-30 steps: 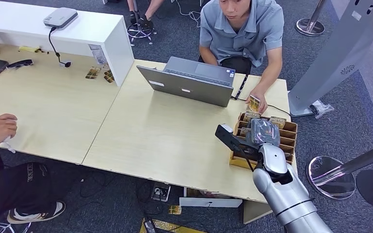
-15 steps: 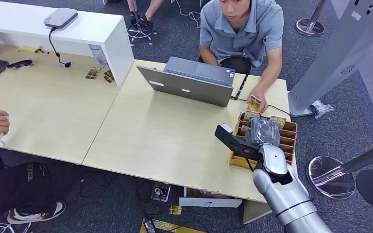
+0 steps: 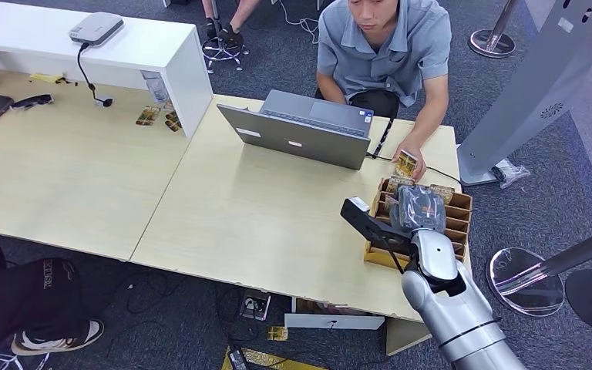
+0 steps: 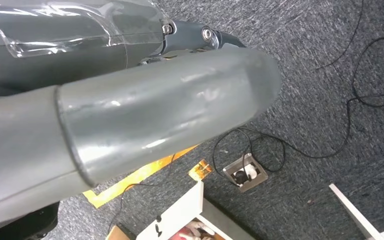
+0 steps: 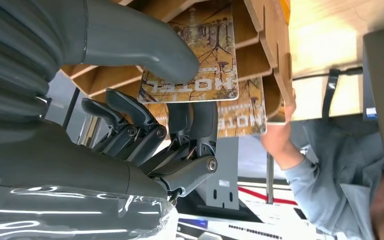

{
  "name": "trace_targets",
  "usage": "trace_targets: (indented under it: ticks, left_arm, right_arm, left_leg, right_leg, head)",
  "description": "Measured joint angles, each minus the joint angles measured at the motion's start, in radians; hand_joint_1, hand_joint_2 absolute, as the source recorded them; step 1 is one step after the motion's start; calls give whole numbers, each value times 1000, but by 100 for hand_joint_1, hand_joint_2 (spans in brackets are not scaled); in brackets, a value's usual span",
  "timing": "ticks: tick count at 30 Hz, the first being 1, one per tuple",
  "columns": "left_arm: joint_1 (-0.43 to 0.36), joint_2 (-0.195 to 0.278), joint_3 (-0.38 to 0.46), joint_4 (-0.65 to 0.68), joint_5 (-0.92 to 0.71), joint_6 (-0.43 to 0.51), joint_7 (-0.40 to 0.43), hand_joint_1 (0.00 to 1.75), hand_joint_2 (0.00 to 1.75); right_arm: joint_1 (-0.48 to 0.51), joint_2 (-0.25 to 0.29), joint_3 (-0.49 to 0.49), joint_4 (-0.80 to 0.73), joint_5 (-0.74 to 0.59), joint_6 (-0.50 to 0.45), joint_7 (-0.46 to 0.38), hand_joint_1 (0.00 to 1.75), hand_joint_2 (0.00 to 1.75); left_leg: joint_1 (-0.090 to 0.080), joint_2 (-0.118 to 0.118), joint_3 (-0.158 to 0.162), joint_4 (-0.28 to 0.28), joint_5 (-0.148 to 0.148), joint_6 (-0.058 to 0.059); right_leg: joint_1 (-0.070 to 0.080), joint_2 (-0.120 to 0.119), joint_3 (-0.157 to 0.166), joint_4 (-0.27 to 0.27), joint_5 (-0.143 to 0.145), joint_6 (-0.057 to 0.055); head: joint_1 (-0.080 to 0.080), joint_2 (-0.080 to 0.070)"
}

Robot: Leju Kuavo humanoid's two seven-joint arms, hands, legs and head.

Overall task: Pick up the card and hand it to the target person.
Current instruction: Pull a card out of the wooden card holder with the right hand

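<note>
On the worktop (image 3: 262, 223), the right hand (image 5: 145, 100) pinched a card (image 5: 192, 65) in the far-right wooden rack (image 3: 458, 218), probably to lift it.

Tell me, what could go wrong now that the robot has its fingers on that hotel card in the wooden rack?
The right hand pinches one card while a second card sits close behind it, so both might lift or the grip might slip. The wooden rack has narrow slots, so the card could catch on a divider. The person's hand holds a card right beside the rack, risking a bump.
</note>
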Motion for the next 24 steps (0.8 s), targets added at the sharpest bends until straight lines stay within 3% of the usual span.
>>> trace_targets:
  ticks: [5,11,16,24]
  left_arm:
    - [1,0,1,0,16,2,-4,0,0]
    - [5,0,3,0,35,8,-10,0,0]
    - [5,0,3,0,28,10,-7,0,0]
    - [5,0,3,0,21,4,-5,0,0]
  right_arm:
    - [12,-29,-6,-94,34,50,43,175,175]
    - [33,-95,-59,-324,2,142,120,175,175]
    - [39,-125,-108,-453,-9,100,115,175,175]
    - [58,-136,-144,-508,37,18,89,175,175]
  left_leg:
    - [0,0,0,0,0,0]
    - [0,0,0,1,0,0]
    - [0,1,0,1,0,0]
    - [0,1,0,0,0,0]
  right_leg:
    - [0,0,0,0,0,0]
    - [0,0,0,0,0,0]
    - [0,1,0,0,0,0]
    - [0,0,0,0,0,0]
  head:
    - [0,0]
    - [0,0]
    - [0,0]
    - [0,0]
